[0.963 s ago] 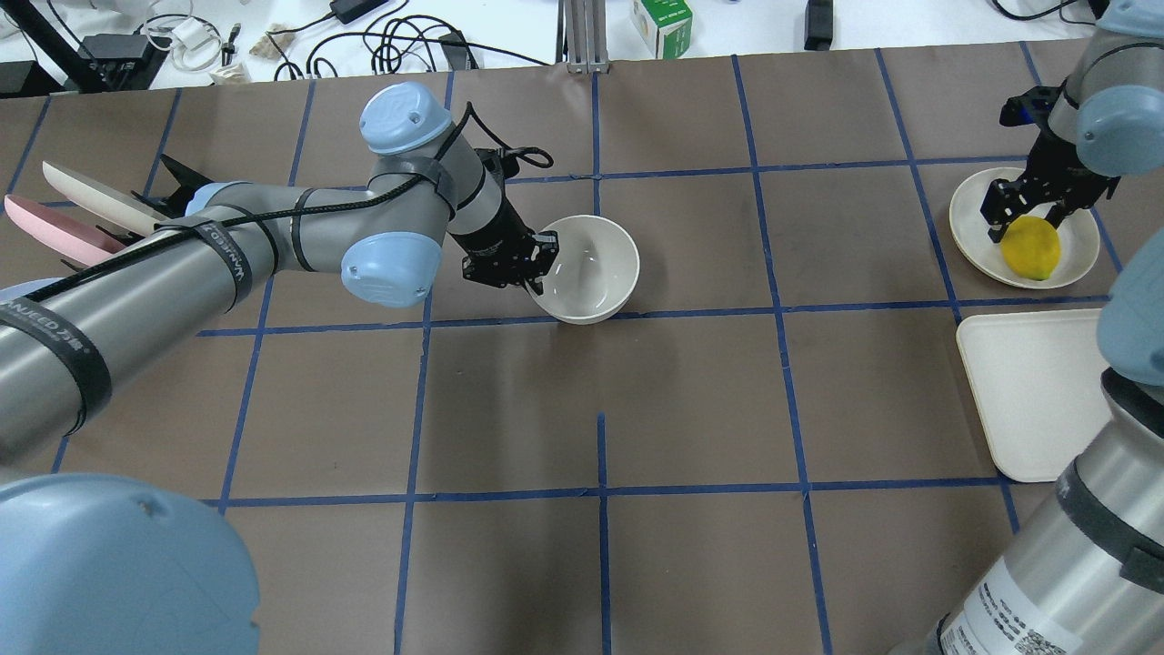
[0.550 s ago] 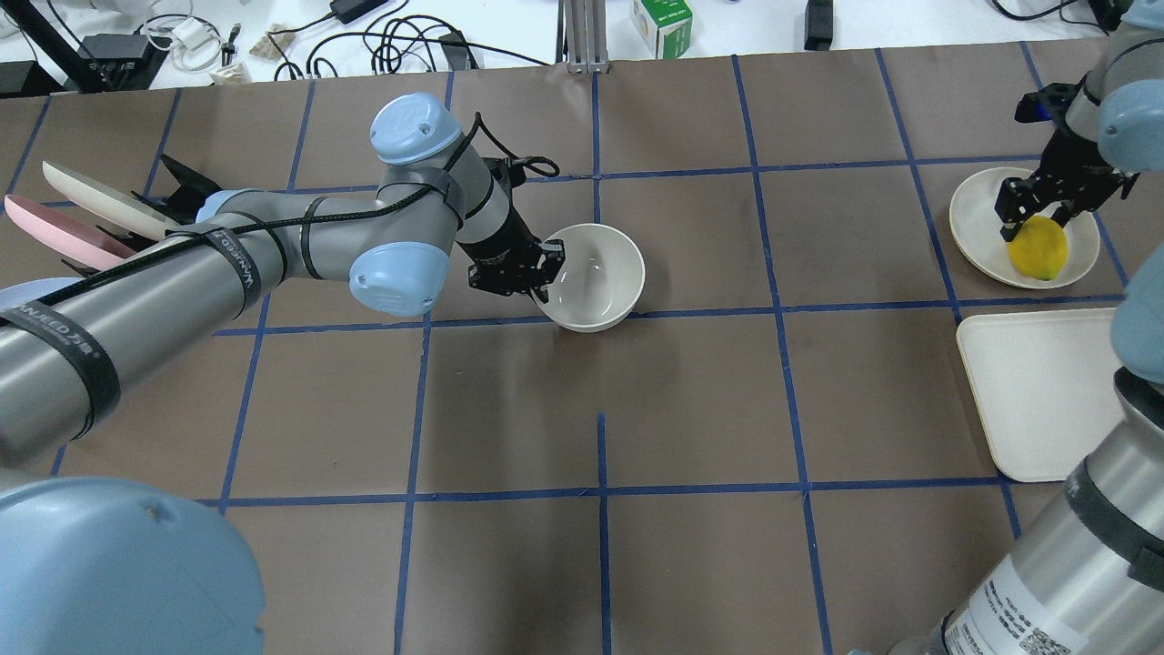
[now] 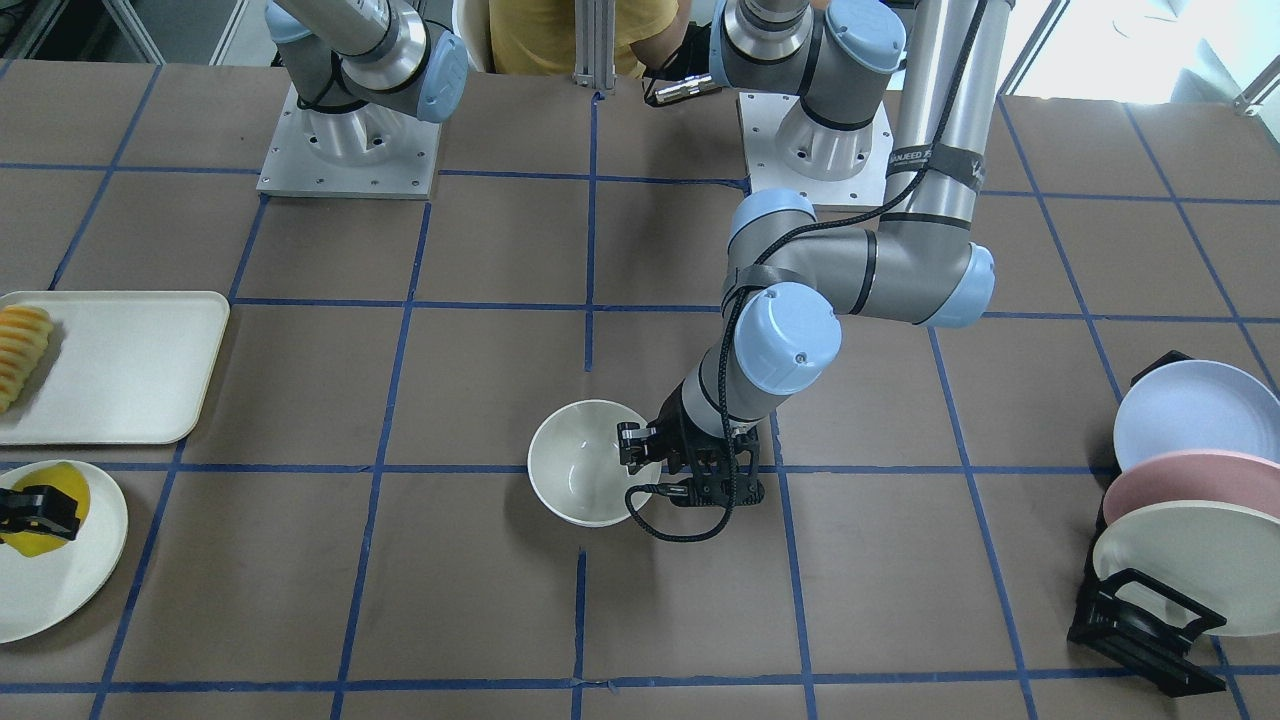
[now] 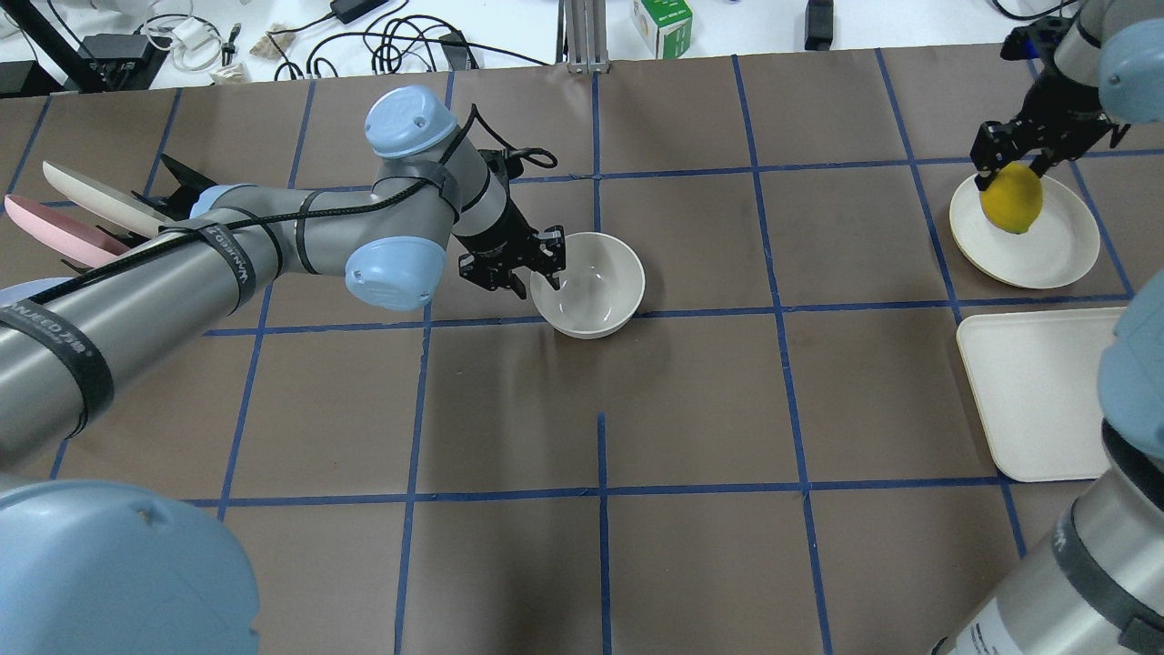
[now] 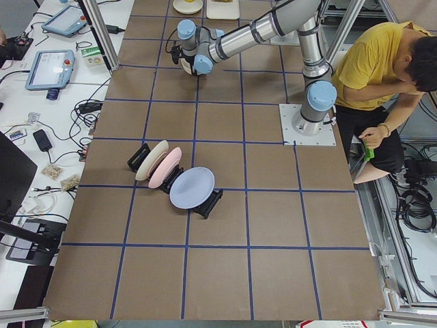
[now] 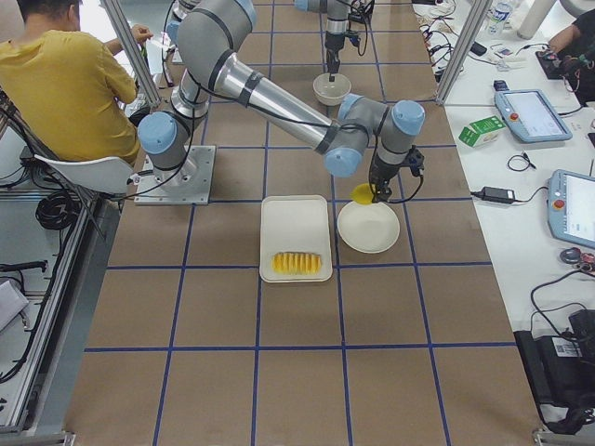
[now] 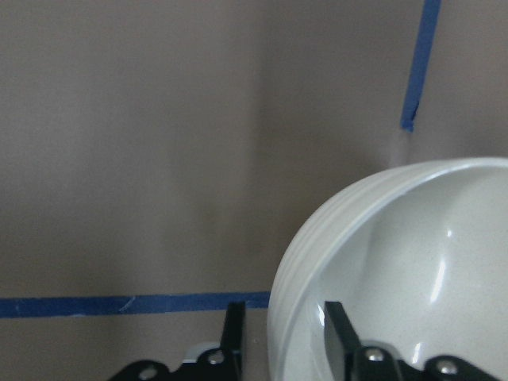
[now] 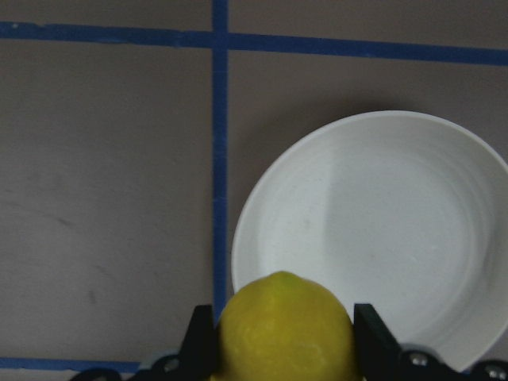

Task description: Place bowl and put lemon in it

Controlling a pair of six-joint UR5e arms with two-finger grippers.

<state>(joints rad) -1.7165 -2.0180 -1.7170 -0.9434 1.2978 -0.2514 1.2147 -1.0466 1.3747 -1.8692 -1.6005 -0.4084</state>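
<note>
The off-white bowl [image 4: 591, 287] stands upright on the brown table near the middle, and also shows in the front view [image 3: 580, 475]. My left gripper [image 4: 541, 268] is open. Its fingers straddle the bowl's left rim with a gap on each side, as the left wrist view shows [image 7: 282, 337]. My right gripper [image 4: 1011, 173] is shut on the yellow lemon [image 4: 1009, 200] and holds it above the flat cream plate [image 4: 1046, 246] at the far right. In the right wrist view the lemon [image 8: 286, 333] sits between the fingers, with the plate [image 8: 381, 222] below.
A cream tray [image 4: 1037, 391] lies near the plate, holding a ridged bread roll. A black rack with pastel plates [image 3: 1180, 520] stands at my left end. Cables and boxes lie beyond the far table edge. A person in yellow [image 5: 382, 75] sits behind the robot.
My left gripper has opened and let go of the bowl's rim; the bowl now rests on the table. My right gripper has closed on the lemon and lifted it off the plate.
</note>
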